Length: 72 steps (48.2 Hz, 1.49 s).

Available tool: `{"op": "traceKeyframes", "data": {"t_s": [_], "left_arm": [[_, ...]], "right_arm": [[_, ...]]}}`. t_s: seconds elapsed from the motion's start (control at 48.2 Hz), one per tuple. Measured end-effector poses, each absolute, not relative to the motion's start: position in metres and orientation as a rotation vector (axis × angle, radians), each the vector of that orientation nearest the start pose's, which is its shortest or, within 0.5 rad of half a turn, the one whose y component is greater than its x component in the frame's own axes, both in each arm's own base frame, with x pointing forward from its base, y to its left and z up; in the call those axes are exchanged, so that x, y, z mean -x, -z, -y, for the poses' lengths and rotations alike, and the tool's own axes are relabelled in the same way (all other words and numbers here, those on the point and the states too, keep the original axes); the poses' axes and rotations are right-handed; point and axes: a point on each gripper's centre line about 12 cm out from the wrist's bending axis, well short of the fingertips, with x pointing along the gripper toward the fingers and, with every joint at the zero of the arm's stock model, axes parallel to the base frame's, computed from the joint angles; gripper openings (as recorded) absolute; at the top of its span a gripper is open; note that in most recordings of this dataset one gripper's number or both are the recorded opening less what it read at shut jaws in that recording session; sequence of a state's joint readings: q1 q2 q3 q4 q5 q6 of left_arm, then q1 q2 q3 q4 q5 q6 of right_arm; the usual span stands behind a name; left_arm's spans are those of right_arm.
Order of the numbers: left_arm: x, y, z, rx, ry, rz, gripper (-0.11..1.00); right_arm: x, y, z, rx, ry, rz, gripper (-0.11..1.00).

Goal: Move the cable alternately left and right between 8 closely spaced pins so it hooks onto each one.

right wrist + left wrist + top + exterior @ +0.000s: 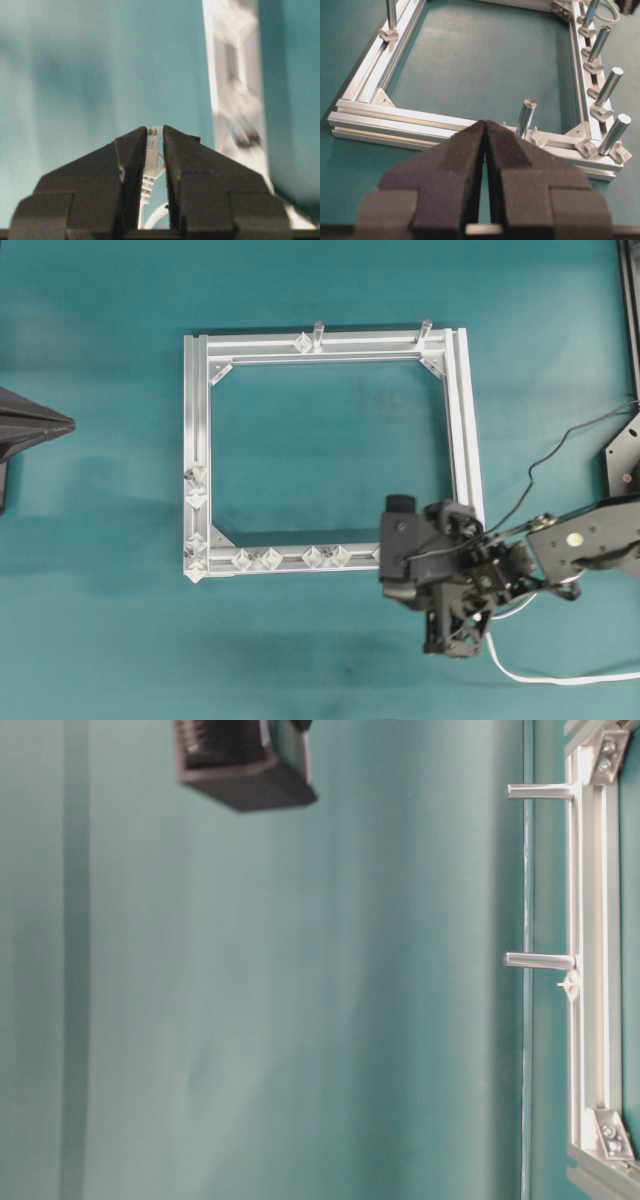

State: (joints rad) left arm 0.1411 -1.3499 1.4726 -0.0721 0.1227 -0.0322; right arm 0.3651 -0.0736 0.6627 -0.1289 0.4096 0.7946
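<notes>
We see a teal bench point(110, 640) carrying a square aluminium frame point(196, 460) laid flat, small pins point(255, 559) set along its rails. A white cable point(560, 679) trails across the bench near the frame's lower right corner.

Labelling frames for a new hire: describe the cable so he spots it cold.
Find the square aluminium frame on the teal table; the right pincer sits at its lower right corner. The cable trails from there toward the right edge, its plug pinched between the pads. It is white and thick; the arm's wires are thin and black.
</notes>
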Motion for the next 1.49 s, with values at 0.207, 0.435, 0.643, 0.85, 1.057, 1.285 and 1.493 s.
{"op": "traceKeyframes", "data": {"t_s": [0.207,0.435,0.643,0.85,1.057,1.285,1.493], "left_arm": [[-0.132,-0.186,-0.018,0.123,-0.146,-0.234,0.00],[-0.131,-0.186,-0.019,0.122,-0.152,-0.236,0.00],[-0.131,-0.186,-0.019,0.123,-0.155,-0.235,0.00],[-0.131,-0.186,-0.019,0.123,-0.156,-0.235,0.00],[-0.131,-0.186,-0.019,0.123,-0.157,-0.235,0.00],[-0.131,-0.186,-0.019,0.123,-0.156,-0.235,0.00],[-0.131,-0.186,-0.019,0.123,-0.157,-0.235,0.00]], "right_arm": [[-0.309,-0.174,-0.105,-0.397,0.131,-1.041,0.14],[-0.301,-0.178,-0.093,-0.417,0.213,-0.999,0.14],[-0.303,-0.179,-0.089,-0.499,0.300,-0.960,0.14],[-0.301,-0.174,-0.084,-0.509,0.385,-0.971,0.14],[-0.300,-0.174,-0.084,-0.504,0.398,-0.972,0.14],[-0.300,-0.173,-0.084,-0.502,0.400,-0.973,0.14],[-0.300,-0.172,-0.083,-0.500,0.403,-0.976,0.14]]}}
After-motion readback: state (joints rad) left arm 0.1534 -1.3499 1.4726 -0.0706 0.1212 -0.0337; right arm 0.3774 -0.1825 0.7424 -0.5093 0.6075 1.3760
